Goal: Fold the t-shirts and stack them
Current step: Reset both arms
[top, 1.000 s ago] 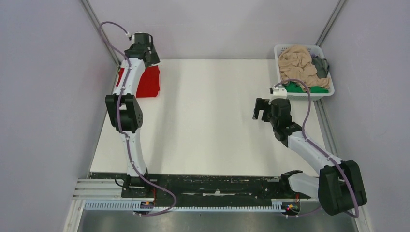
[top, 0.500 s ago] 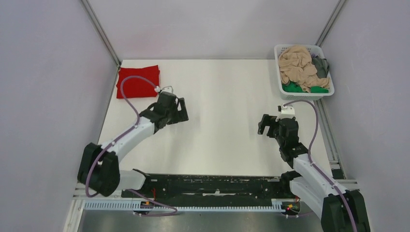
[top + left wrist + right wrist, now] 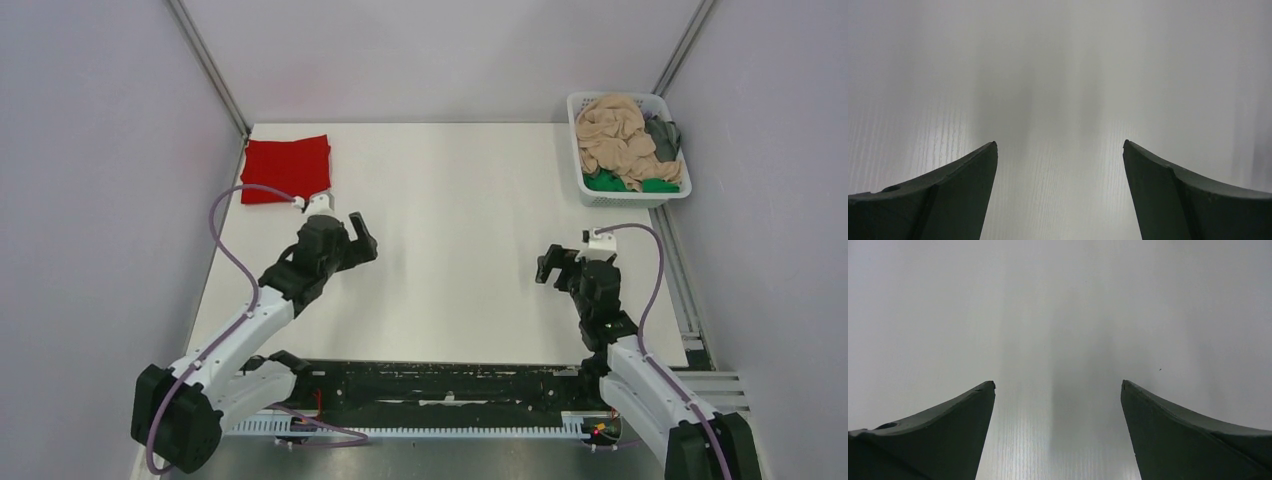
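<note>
A folded red t-shirt [image 3: 286, 168] lies flat at the table's far left corner. A peach-beige t-shirt [image 3: 617, 135], a dark grey one [image 3: 664, 135] and a green one [image 3: 630, 183] lie crumpled in the white basket [image 3: 579, 107] at the far right. My left gripper [image 3: 362, 233] is open and empty over bare table, in front and to the right of the red shirt. My right gripper [image 3: 549, 265] is open and empty over bare table, in front of the basket. Both wrist views show only white table between spread fingers [image 3: 948, 190] [image 3: 943, 432].
The white table [image 3: 450, 220] is walled by grey panels at the left, back and right. A metal rail [image 3: 690, 320] runs along the right edge. The black base rail [image 3: 450, 385] lies along the near edge.
My left arm has drawn back from the red shirt at the far corner toward the near side, leaving the shirt folded there. My right arm has also pulled back from the basket toward its base.
</note>
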